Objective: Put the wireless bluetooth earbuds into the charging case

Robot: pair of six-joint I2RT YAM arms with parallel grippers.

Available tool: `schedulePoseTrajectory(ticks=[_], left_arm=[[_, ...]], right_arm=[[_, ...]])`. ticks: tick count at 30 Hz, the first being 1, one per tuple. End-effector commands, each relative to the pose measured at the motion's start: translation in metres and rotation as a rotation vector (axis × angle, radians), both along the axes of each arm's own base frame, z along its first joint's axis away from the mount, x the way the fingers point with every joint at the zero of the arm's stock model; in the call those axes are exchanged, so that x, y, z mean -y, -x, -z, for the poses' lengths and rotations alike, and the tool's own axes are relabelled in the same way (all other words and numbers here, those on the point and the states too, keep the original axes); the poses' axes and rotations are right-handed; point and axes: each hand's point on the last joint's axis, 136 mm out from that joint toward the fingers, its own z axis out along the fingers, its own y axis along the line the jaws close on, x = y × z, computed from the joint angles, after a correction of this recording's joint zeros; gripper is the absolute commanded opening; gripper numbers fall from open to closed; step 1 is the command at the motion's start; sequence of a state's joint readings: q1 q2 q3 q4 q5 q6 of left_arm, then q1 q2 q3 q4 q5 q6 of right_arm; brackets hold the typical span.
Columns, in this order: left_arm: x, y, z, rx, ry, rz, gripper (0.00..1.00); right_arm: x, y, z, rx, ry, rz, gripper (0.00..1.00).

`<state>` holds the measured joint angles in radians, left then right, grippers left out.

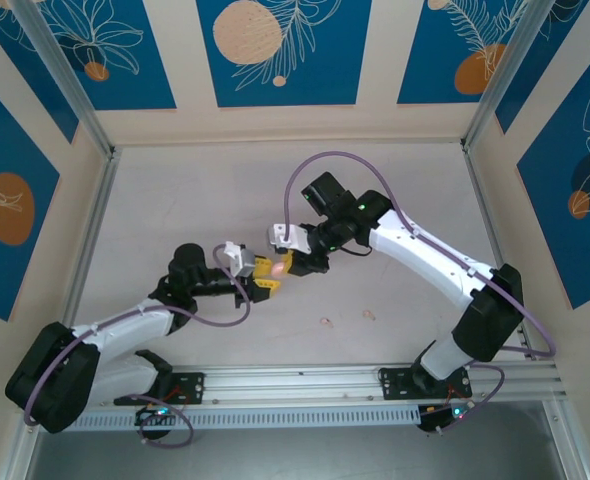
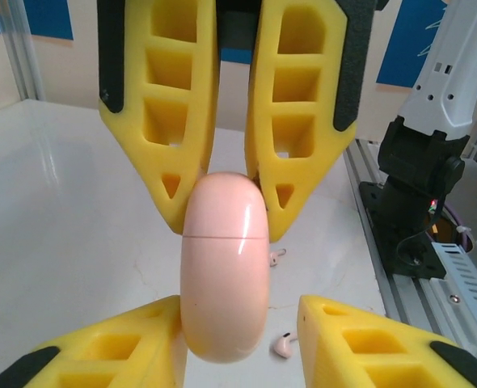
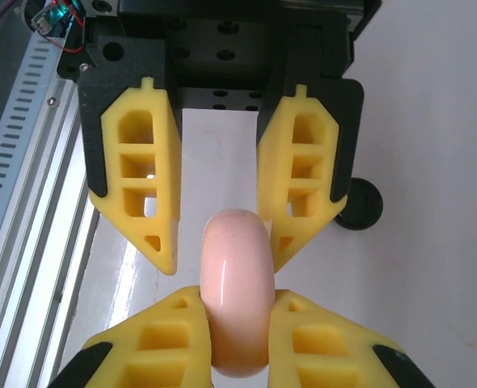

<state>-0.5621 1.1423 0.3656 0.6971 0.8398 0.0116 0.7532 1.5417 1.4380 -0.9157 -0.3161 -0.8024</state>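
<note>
The pale pink charging case (image 1: 277, 268) is closed and held above the table's middle, where both grippers meet. My right gripper (image 3: 237, 303) is shut on the case (image 3: 237, 299), its yellow fingers pressing both sides. My left gripper (image 2: 238, 311) stands open around the case's other end (image 2: 225, 275); the left finger touches it and a gap shows on the right. Two pale pink earbuds lie loose on the table, one (image 2: 283, 346) just below the case, the other (image 2: 277, 257) farther off. From above they are seen as earbud (image 1: 326, 322) and earbud (image 1: 368, 315).
A black round object (image 3: 358, 204) lies on the table beyond the left gripper's fingers. The aluminium rail (image 1: 305, 385) with both arm bases runs along the near edge. The right arm's base (image 2: 420, 202) stands at the table's side.
</note>
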Motion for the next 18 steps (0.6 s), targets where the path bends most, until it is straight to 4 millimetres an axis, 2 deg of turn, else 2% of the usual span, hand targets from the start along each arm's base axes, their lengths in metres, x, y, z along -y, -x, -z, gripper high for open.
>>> schedulePoseTrajectory(ticks=[1, 4, 9, 11, 12, 14, 16, 18], left_arm=[[0.004, 0.006, -0.010, 0.037, 0.001, 0.036, 0.38], [0.005, 0.006, -0.013, 0.040, 0.007, 0.037, 0.36], [0.005, 0.007, -0.019, 0.046, 0.016, 0.045, 0.16], [0.005, 0.007, -0.020, 0.048, 0.018, 0.048, 0.12], [0.005, 0.007, -0.020, 0.048, 0.020, 0.049, 0.11], [0.006, 0.008, -0.022, 0.052, 0.029, 0.053, 0.09], [0.006, 0.008, -0.025, 0.052, 0.045, 0.058, 0.09], [0.007, 0.008, -0.028, 0.053, 0.065, 0.063, 0.08]], right_arm=[[-0.003, 0.007, -0.005, 0.003, 0.003, -0.050, 0.12], [-0.003, 0.009, -0.003, -0.003, 0.017, -0.060, 0.13], [-0.003, 0.011, 0.000, -0.014, 0.031, -0.065, 0.13], [-0.003, 0.010, -0.001, -0.010, 0.029, -0.061, 0.15], [-0.002, 0.009, -0.002, -0.007, 0.024, -0.052, 0.17], [-0.001, 0.008, -0.007, -0.007, -0.013, -0.034, 0.28], [0.001, 0.010, -0.017, -0.041, -0.102, -0.011, 0.38], [0.005, 0.011, -0.028, -0.088, -0.203, 0.010, 0.43]])
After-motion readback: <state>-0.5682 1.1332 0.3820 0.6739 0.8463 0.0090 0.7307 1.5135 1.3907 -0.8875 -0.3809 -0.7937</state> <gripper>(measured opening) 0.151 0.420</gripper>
